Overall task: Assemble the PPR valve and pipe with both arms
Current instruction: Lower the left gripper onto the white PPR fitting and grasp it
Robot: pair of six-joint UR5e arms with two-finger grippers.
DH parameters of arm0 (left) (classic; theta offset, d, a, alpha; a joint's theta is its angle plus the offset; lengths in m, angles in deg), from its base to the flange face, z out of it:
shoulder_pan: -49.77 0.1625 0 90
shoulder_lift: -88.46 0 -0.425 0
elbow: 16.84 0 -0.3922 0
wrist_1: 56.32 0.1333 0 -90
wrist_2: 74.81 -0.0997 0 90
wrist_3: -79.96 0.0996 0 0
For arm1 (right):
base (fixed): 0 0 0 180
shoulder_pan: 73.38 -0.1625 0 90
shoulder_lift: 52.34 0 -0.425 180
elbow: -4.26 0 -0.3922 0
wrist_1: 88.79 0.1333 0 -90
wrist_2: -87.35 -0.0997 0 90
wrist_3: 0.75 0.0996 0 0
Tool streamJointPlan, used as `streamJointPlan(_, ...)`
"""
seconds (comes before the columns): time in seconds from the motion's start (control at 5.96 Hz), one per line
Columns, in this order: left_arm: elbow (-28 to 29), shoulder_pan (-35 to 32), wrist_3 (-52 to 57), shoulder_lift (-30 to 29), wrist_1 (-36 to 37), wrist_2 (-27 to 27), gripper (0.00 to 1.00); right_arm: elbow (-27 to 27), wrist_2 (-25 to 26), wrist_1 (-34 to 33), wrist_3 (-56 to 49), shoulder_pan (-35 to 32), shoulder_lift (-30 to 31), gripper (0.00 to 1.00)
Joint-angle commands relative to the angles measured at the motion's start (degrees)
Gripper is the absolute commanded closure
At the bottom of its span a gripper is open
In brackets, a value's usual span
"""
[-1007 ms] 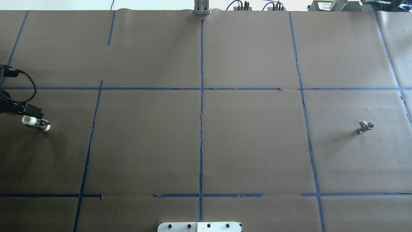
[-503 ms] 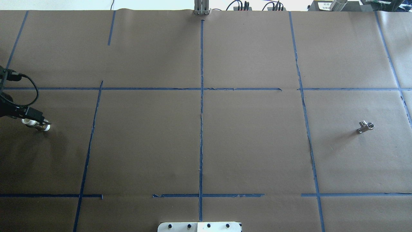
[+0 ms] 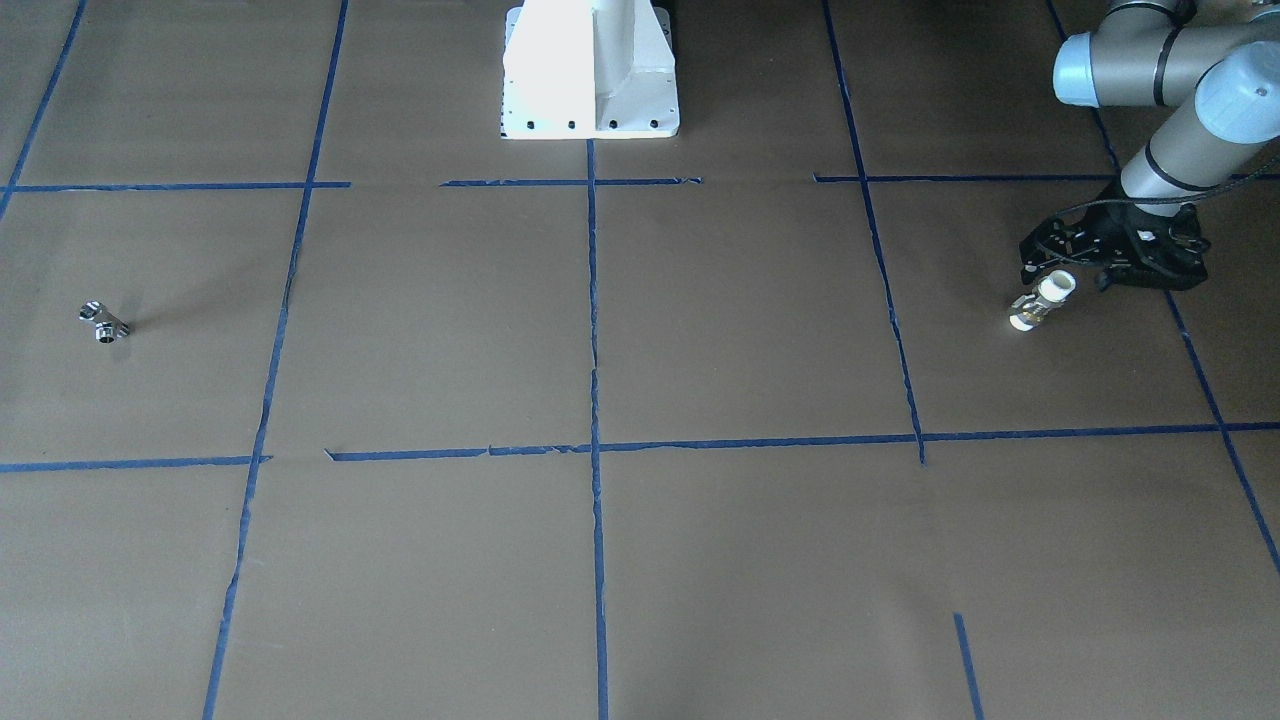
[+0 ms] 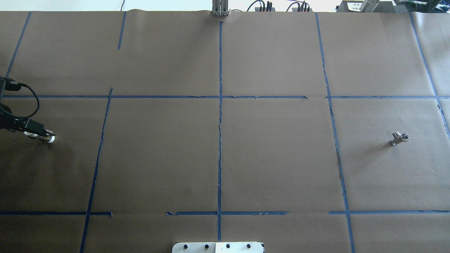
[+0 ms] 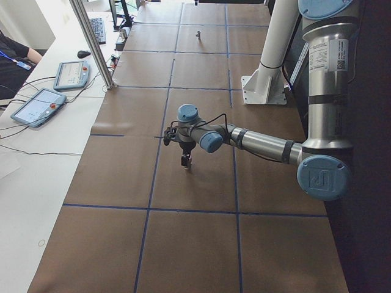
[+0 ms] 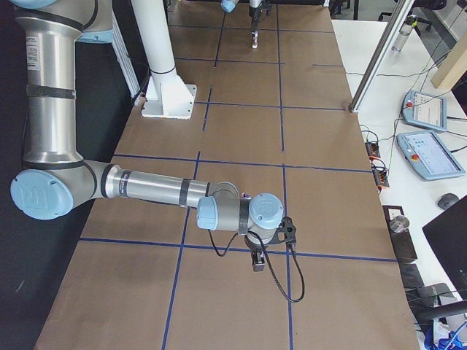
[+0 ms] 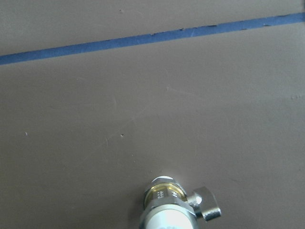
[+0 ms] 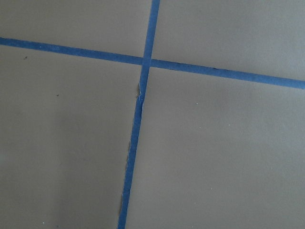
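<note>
The PPR valve (image 3: 1038, 303), with white ends, a brass middle and a small lever, lies on the brown paper at my far left, in the overhead view (image 4: 48, 139) and at the bottom of the left wrist view (image 7: 167, 202). My left gripper (image 3: 1066, 276) is low over it, jaws spread, and covers one white end in the overhead view (image 4: 38, 133). The chrome T-shaped pipe (image 4: 399, 138) lies alone at the far right, but at the far left in the front view (image 3: 103, 322). My right gripper (image 6: 257, 264) shows only in the two side views; I cannot tell if it is open.
Blue tape lines (image 4: 220, 105) divide the brown paper into squares. The white robot pedestal (image 3: 590, 70) stands at the table's near edge. Teach pendants (image 5: 43, 104) and cables lie on the white bench beyond the far edge.
My left gripper has shifted a little over the valve and now hides most of its white end. The valve and the pipe have not moved.
</note>
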Motion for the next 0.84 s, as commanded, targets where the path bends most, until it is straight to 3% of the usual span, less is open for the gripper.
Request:
streamJointPlan(0.0,0.0,0.0,-0.4,-0.1,0.1,0.0,0.95,0.0,0.0,0.0,0.0,0.0,0.0,0.00)
streamJointPlan(0.17,-0.2,0.0,-0.4,-0.1,0.1,0.0,1.00,0.0,0.0,0.0,0.0,0.0,0.0,0.00)
streamJointPlan(0.67,-3.7,0.0,-2.3,-1.2,1.7,0.6,1.00,0.1,0.0,0.0,0.0,0.0,0.0,0.00)
